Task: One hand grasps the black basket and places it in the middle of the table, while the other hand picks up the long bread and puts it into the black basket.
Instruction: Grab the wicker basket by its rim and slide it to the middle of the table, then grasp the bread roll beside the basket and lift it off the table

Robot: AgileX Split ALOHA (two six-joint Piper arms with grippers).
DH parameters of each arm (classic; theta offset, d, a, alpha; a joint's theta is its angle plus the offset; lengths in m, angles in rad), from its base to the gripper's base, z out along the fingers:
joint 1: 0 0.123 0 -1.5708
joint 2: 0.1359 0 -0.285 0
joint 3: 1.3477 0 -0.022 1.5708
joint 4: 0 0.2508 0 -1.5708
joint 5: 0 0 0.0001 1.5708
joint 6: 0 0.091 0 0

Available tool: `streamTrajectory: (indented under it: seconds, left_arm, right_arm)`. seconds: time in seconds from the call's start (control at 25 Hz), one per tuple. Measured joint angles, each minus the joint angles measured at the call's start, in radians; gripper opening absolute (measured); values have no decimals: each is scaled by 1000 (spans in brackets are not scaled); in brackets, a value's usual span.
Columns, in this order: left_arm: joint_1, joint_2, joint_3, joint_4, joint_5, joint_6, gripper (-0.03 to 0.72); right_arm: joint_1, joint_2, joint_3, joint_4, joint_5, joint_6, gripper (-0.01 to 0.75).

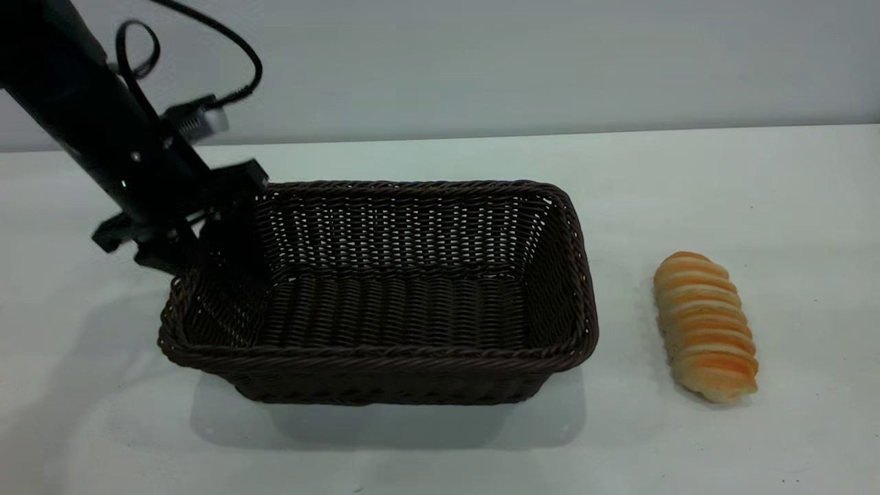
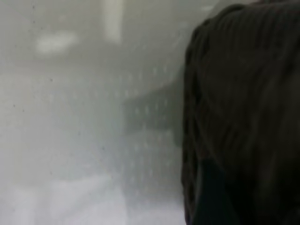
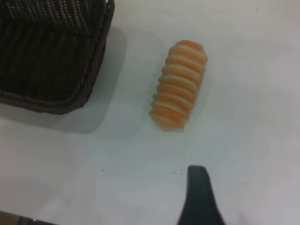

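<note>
The black basket [image 1: 385, 295] is at the middle of the white table [image 1: 687, 172], and its shadow lies offset below it. My left gripper [image 1: 221, 249] is opening at the braided rim at the basket's left end, one finger inside and one outside. The left wrist view shows the basket wall [image 2: 243, 103] close up beside a dark finger [image 2: 211, 197]. The long bread [image 1: 705, 326], striped orange and cream, lies on the table right of the basket. In the right wrist view my right gripper [image 3: 243, 197] hovers open and empty above the table short of the bread [image 3: 179, 84]; only one finger [image 3: 199, 197] shows.
The basket's corner [image 3: 51, 51] sits a short way from the bread in the right wrist view. A grey wall [image 1: 481, 62] rises behind the table's far edge. The left arm's cable [image 1: 234, 48] loops above the basket's left end.
</note>
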Motion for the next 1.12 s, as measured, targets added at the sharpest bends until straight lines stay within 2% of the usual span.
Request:
streamTrajectory:
  seconds: [0.24,0.44,0.6,0.88,1.12]
  left_arm:
    - [0,-139,-17,156,112,-112,557]
    - [0,-280,-18,287,162,-182,558]
    - [0,-380,-18,299,166,-190,558]
    - [0,-478,-18,300,175,-193,558]
    - [0,-480,-18,300,189,-192,558]
  right_arm:
    - [0,23,0,33,5,-7,531]
    - [0,169,0,195,5,-162,531]
    - [0,376,-48,311,-39,-285,531]
    - [4,800,-255,335,-78,-306,531]
    - [97,1064,-342,326,-175,-283,531]
